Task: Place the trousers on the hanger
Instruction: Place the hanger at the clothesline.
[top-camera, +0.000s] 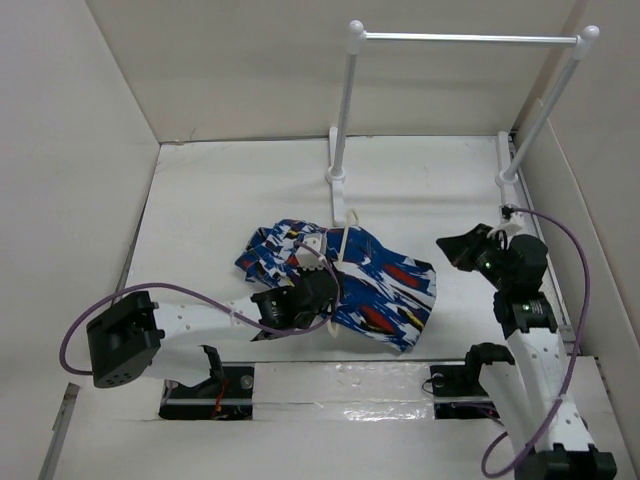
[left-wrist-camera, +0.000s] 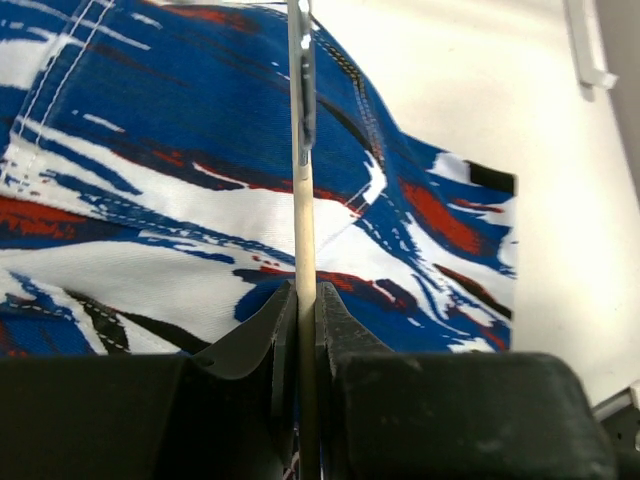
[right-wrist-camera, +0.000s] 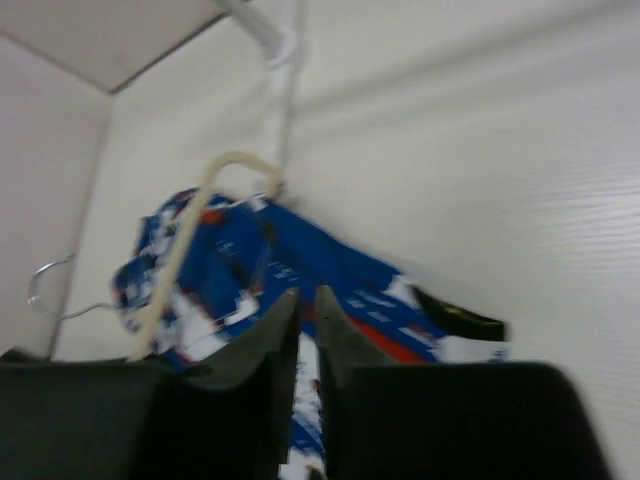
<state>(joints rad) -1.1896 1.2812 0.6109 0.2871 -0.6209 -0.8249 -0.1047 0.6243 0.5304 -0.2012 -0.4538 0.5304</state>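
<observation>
Here the left gripper (left-wrist-camera: 305, 292) is pinched tight on the hanger (left-wrist-camera: 303, 190), a thin, smooth cream-white bar that runs straight ahead from between the jaws. Under that bar and to both sides of it lie the trousers (left-wrist-camera: 170, 200), soft stitched fabric in bright blue with white, red and black patches, rumpled into folds. To the right of the jaws the cloth ends in a straight edge, and past it is smooth white table (left-wrist-camera: 520, 100).

The right gripper (right-wrist-camera: 304, 295) hangs apart from the garment. Its jaws are drawn nearly together with nothing between them, as far as the blurred view shows. Ahead of it the hanger's curved shoulder rises over the cloth, with its small metal hook (right-wrist-camera: 45, 288) far to the left. The white-poled rack (top-camera: 465, 38) stands well beyond both grippers.
</observation>
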